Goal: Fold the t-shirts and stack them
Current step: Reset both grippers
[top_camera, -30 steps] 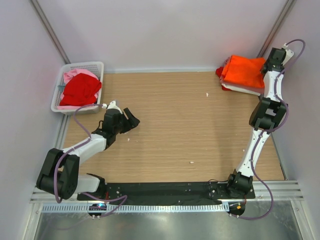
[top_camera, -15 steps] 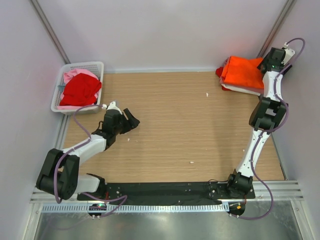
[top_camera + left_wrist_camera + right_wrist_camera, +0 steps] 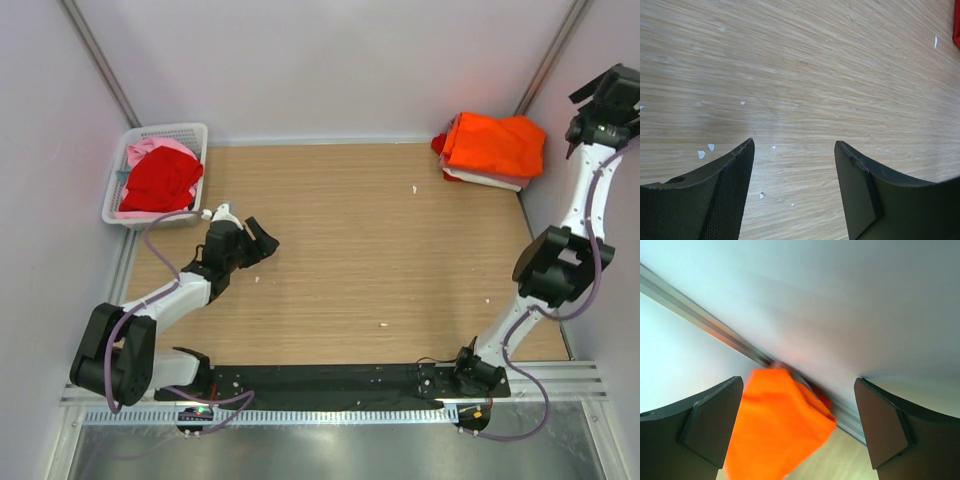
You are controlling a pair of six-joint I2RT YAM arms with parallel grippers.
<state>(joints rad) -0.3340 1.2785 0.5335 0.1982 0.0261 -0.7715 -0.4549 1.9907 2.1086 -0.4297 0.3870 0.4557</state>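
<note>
A: What's around the arms?

B: Wood table (image 3: pixel 350 230) w/ a few white flecks (image 3: pixel 705 150). White mesh basket (image 3: pixel 196 131) in the far-left corner, red t-shirt (image 3: pixel 160 180) heaped on top, pink t-shirt (image 3: pixel 145 152) under it, both unfolded.

A: Left gripper?

B: Left gripper (image 3: pixel 262 240) sits low over bare wood, near the basket's front-right corner but apart from it. Fingers spread, holding nothing. Its wrist cam shows only wood and flecks btwn them.

A: And the right gripper?

B: Right gripper (image 3: pixel 605 90) is up by the right wall (image 3: pixel 865 300), off the table's far-right edge. Fingers wide apart, empty.

A: Where's the folded stuff?

B: Far-right corner. Orange t-shirt (image 3: pixel 497 143) folded on top of the stack, a white layer (image 3: pixel 490 180) at its near edge, a red edge (image 3: pixel 440 145) at its left. It lies below and left of the right gripper, well apart. Wrist cam shows it blurred btwn the fingers, against the wall rail.
</note>
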